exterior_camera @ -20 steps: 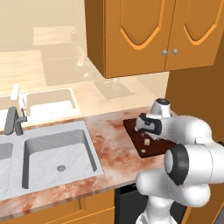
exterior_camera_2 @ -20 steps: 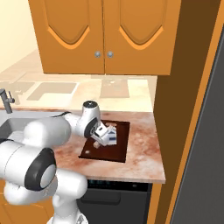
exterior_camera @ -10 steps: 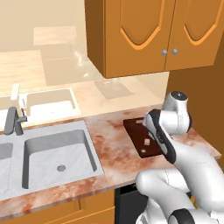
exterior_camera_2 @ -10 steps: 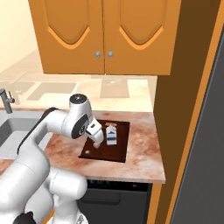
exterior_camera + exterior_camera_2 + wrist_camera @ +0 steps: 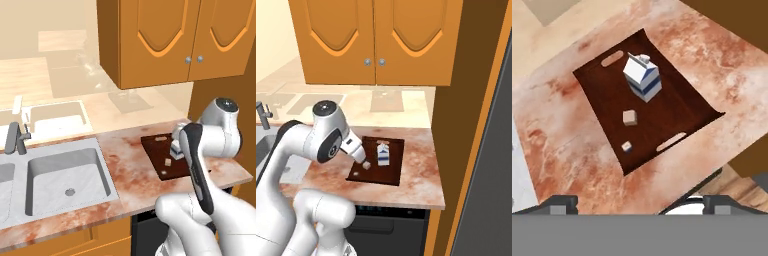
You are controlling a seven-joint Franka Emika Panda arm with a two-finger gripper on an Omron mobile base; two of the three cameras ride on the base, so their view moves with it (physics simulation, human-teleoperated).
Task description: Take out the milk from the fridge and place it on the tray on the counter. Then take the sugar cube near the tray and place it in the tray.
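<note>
The milk point(image 5: 643, 77) stands upright on the dark brown tray point(image 5: 677, 107), toward its far end; it also shows as the milk point(image 5: 383, 154) and, half behind my arm, the milk point(image 5: 176, 148). The sugar cube point(image 5: 630, 117) lies on the tray's middle, the same sugar cube point(image 5: 367, 165) point(image 5: 168, 161). A smaller pale bit point(image 5: 626, 146) lies closer to the tray's edge. My gripper point(image 5: 641, 204) hangs open and empty well above the tray; from the side, the gripper point(image 5: 360, 156) is over the tray's left part.
The tray point(image 5: 391, 172) rests on the mottled counter point(image 5: 125, 160), near its right end. A steel sink point(image 5: 65, 175) with a faucet point(image 5: 15, 137) lies to the left. Orange wall cabinets point(image 5: 376, 40) hang overhead. The grey fridge point(image 5: 493, 165) rises at the right.
My hand has lifted up and back from the tray, with the arm swinging upward. The milk and the sugar cube stay where they were on the tray.
</note>
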